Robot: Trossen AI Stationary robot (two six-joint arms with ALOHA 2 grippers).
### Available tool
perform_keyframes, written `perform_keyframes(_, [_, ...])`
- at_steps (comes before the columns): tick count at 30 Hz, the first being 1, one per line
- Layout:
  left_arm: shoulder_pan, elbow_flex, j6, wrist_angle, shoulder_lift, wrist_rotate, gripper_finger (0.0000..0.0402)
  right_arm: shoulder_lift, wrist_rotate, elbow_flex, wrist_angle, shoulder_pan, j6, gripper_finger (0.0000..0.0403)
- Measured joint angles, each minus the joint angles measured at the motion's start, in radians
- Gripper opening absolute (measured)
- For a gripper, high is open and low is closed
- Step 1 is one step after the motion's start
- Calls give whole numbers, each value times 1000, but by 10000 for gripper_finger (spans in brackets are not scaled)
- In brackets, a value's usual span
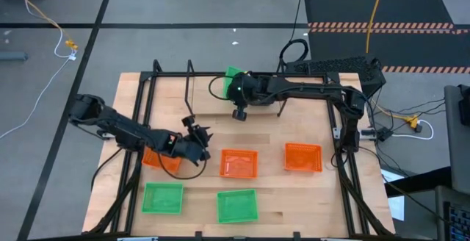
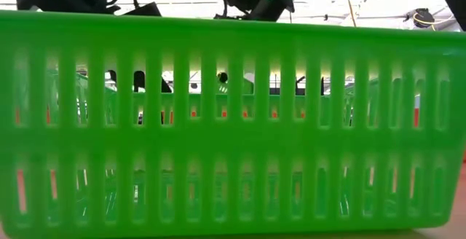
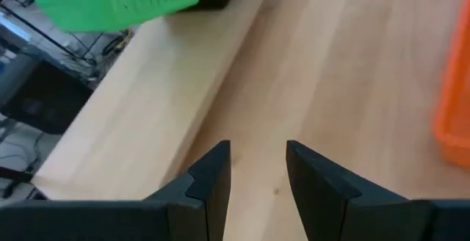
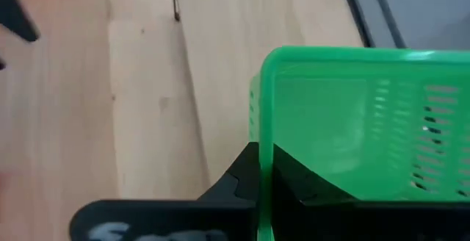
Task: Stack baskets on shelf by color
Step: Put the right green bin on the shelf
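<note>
A: Where is the right gripper (image 4: 261,169)?
B: Over the far edge of the table (image 1: 272,134), by the shelf (image 1: 213,98). Its fingers are clamped on the rim of a green basket (image 4: 367,123), one finger inside the wall and one outside.

A: Is that basket resting on the shelf?
B: I cannot tell. From above, only a corner of it shows past the arm, at the shelf's middle.

A: And the left gripper (image 3: 257,169)?
B: It is over the table, left of centre, just beside an orange basket (image 1: 161,158). Its fingers stand a narrow gap apart with bare wood between them and nothing held.

A: What about the other baskets?
B: Two more orange ones sit mid-table, one at the centre (image 1: 239,163) and one toward the right edge (image 1: 303,157). Two green ones lie along the near edge, one toward the left corner (image 1: 162,198) and one near the middle (image 1: 237,206). The low camera is filled by a green basket wall (image 2: 233,122) right in front of it.
</note>
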Motion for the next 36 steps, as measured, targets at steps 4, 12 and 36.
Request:
perform_keyframes(4, [36, 0, 22, 13, -7, 1, 136, 16, -33, 2, -2, 0, -2, 2])
perform_keyframes(12, [54, 0, 19, 8, -7, 3, 136, 16, -70, -64, 111, -3, -8, 2])
perform_keyframes(36, [49, 0, 16, 16, -7, 4, 136, 16, -59, -117, 164, -26, -14, 35])
